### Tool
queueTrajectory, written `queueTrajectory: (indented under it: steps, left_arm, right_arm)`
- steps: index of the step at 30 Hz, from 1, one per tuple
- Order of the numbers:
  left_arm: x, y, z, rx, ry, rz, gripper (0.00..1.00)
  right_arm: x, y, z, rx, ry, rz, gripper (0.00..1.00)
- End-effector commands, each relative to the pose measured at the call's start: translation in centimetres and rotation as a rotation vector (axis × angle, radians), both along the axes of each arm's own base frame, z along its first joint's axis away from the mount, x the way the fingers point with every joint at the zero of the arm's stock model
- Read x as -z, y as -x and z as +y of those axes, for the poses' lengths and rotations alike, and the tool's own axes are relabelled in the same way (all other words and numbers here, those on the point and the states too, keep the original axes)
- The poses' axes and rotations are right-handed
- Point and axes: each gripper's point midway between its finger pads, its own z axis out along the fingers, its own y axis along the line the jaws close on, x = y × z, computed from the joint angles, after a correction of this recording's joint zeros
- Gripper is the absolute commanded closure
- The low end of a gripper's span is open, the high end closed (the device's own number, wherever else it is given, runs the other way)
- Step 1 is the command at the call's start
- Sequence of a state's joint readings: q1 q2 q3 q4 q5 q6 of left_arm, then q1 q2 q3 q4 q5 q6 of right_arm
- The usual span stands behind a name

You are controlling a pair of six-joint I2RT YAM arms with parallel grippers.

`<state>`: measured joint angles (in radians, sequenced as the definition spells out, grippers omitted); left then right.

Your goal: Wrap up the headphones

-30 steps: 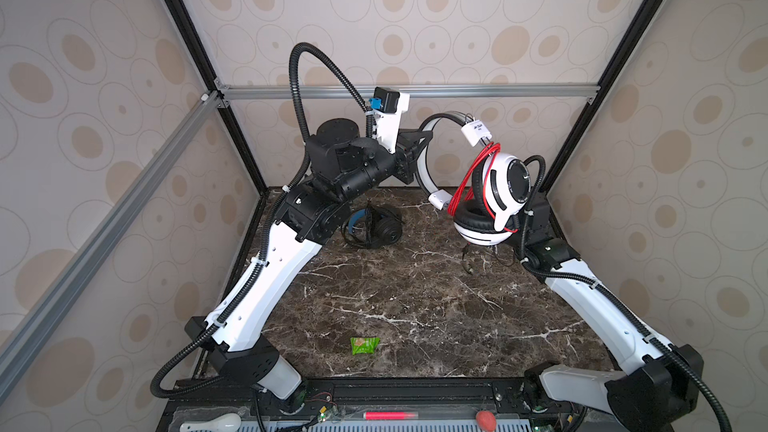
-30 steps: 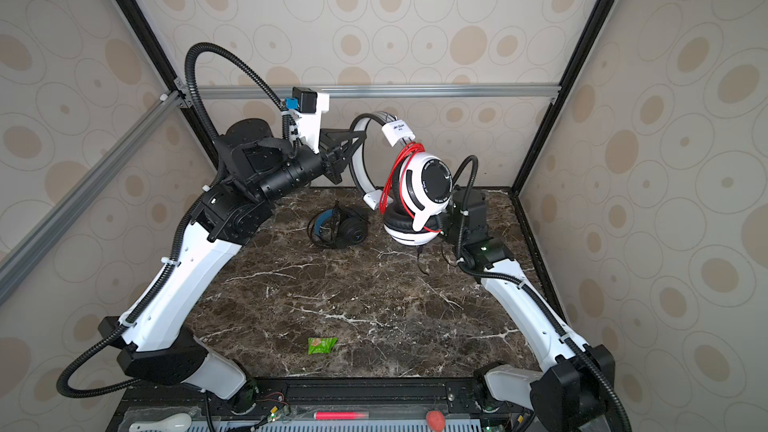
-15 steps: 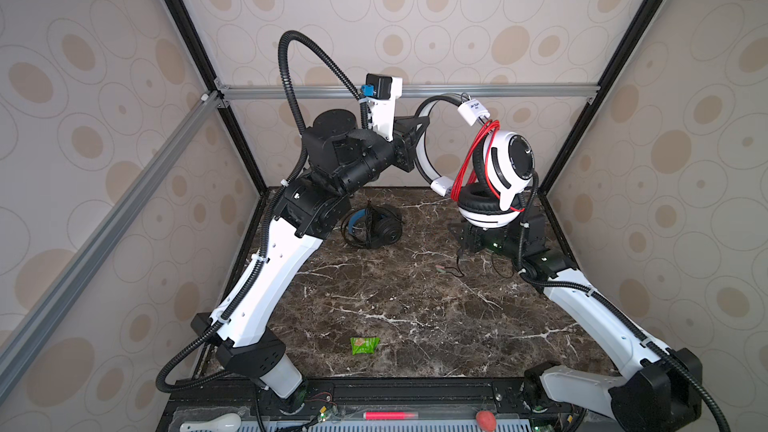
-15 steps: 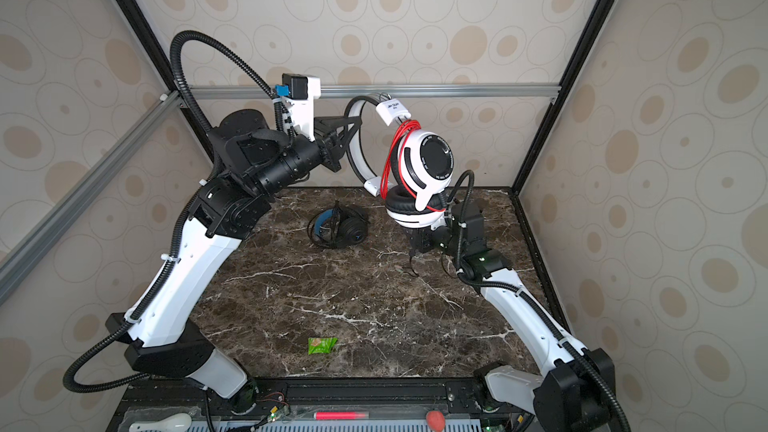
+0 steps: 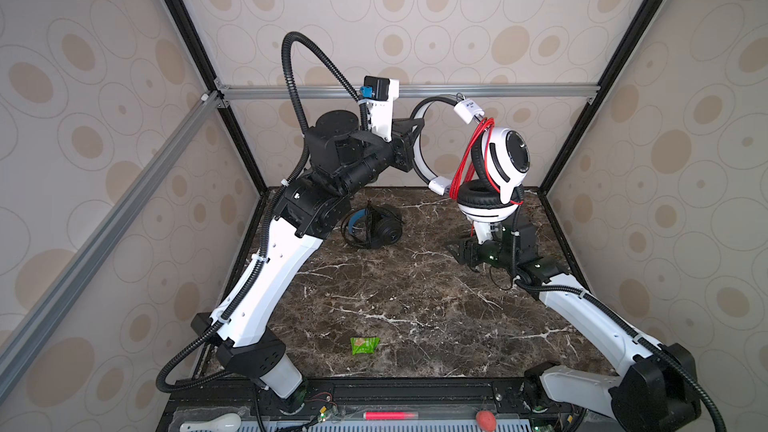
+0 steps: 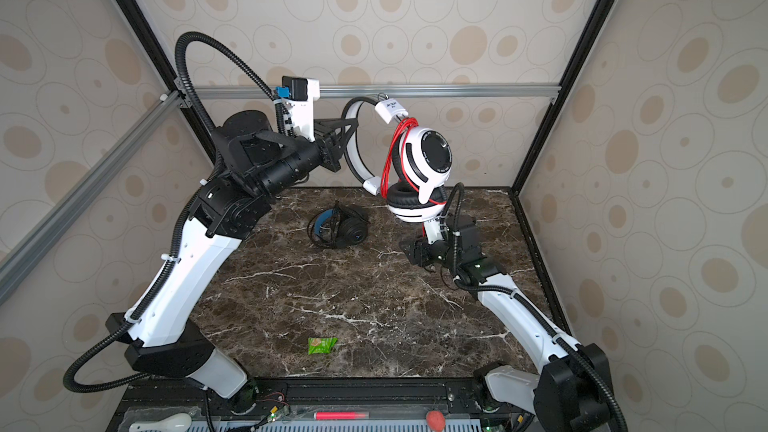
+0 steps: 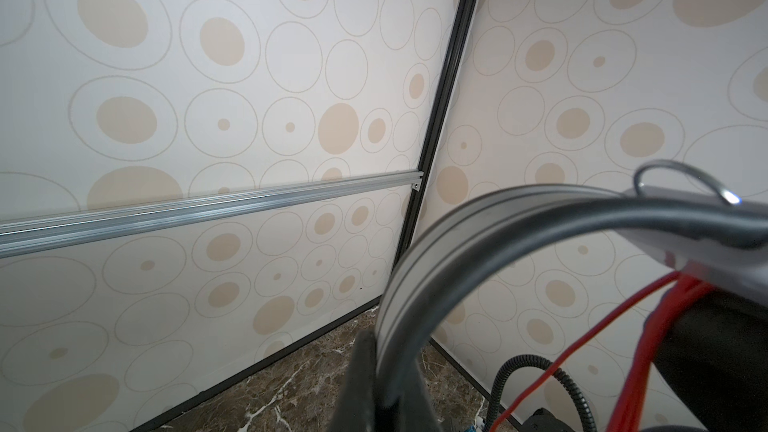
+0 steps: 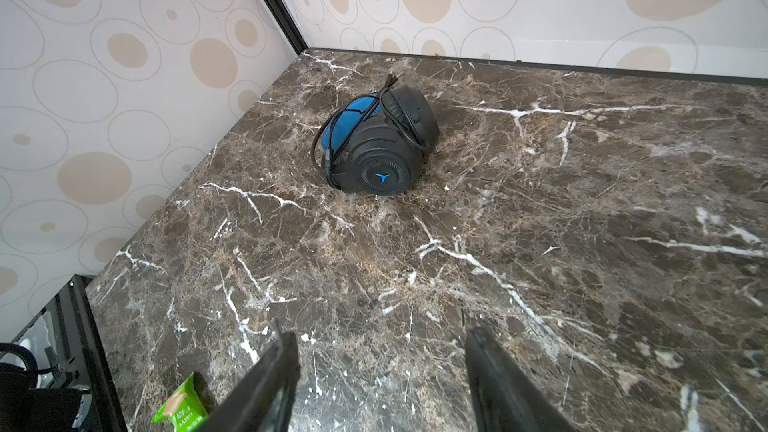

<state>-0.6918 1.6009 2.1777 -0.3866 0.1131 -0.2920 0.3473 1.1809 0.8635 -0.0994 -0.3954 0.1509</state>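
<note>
In both top views the left gripper (image 5: 415, 141) is closed on the band of the white headset (image 5: 505, 155), held high above the desk (image 5: 415, 305), with the red cable (image 5: 467, 160) wound around it. The left wrist view shows the same grip. In the right wrist view the right gripper (image 8: 382, 384) is open and empty, and the black headset (image 8: 374, 143) lies wrapped on the desk. Only setting down seems left.

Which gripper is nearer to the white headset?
Left. The left gripper is shut on the white headset's headband, holding it up; the right gripper is open and empty, under the lower cup.
</note>
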Motion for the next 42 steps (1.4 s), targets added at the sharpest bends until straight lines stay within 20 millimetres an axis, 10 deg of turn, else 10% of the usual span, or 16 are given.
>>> queueTrajectory:
  steps: [1,24,42]
  left_arm:
    - [-4.9,2.1,2.4,-0.015,0.133,-0.078,1.00]
    - [-5.2,2.3,3.4,-0.027,0.162,-0.065,1.00]
    - [-5.6,2.8,4.5,-0.042,0.207,-0.063,1.00]
  right_arm:
    - [-0.1,1.2,-0.3,-0.014,0.027,-0.024,0.32]
    - [4.0,2.7,-0.9,0.007,0.018,0.040,0.36]
    - [5.5,3.1,-1.6,0.046,0.028,0.048,0.72]
